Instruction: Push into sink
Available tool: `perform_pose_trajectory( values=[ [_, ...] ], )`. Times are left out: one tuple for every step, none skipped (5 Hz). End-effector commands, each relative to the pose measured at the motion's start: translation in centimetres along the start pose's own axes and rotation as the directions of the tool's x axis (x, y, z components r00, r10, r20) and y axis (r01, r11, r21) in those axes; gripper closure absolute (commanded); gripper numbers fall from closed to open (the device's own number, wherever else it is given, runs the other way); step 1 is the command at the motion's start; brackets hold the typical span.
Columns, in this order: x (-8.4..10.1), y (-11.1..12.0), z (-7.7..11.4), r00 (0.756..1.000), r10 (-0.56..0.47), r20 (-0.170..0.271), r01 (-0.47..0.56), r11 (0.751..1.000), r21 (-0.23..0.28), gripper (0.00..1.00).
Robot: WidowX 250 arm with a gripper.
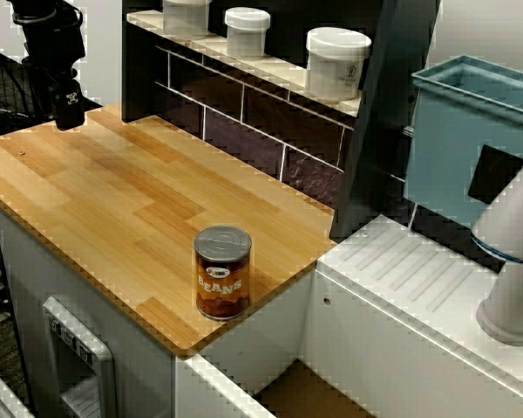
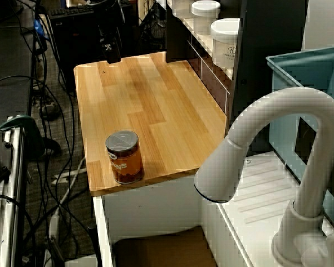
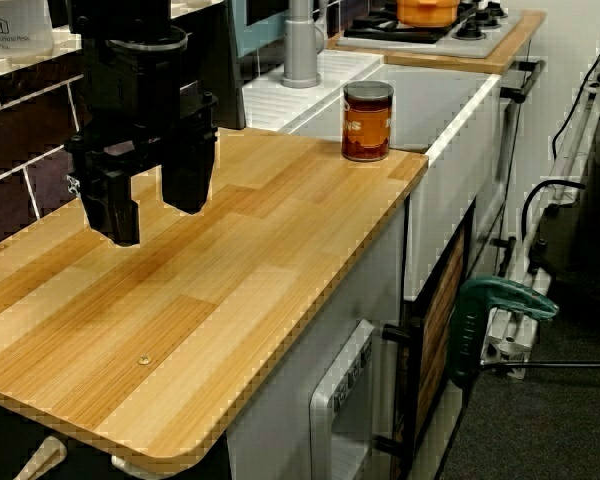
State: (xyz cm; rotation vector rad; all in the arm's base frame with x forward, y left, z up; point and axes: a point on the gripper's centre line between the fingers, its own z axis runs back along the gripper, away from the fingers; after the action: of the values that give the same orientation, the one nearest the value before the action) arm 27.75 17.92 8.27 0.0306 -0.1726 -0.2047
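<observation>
A toy kitchen fills the view from the front: a wooden counter (image 1: 113, 192) below a shelf of white jars (image 1: 336, 63). A bean can (image 1: 222, 272) stands upright near the counter's corner, just beside the drop to the sink (image 1: 309, 396). In the view over the tap (image 2: 278, 167), bare wood lies between the can and the gripper (image 2: 110, 51) at the far end. In the view along the counter, the gripper's fingers (image 3: 112, 208) hang apart, holding nothing.
</observation>
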Motion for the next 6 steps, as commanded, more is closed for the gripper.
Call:
perform_pose_trajectory(
  values=[
    [0.0,0.0,0.0,1.0,0.0,0.0,0.0,1.0,0.0,0.0],
    [-1.6,-2.6,0.3,0.992,-0.12,-0.028,0.119,0.993,-0.009,0.0],
    [-2.9,-3.9,1.1,0.98,-0.199,-0.024,0.198,0.979,-0.047,0.0],
    [-3.9,-5.2,1.8,0.96,-0.28,-0.017,0.278,0.958,-0.072,0.0],
    [-4.4,-6.9,1.0,0.976,-0.209,-0.054,0.21,0.977,0.028,0.0],
    [-4.4,-8.2,-1.1,0.989,-0.033,-0.144,0.038,0.999,0.029,0.0]
  ],
)
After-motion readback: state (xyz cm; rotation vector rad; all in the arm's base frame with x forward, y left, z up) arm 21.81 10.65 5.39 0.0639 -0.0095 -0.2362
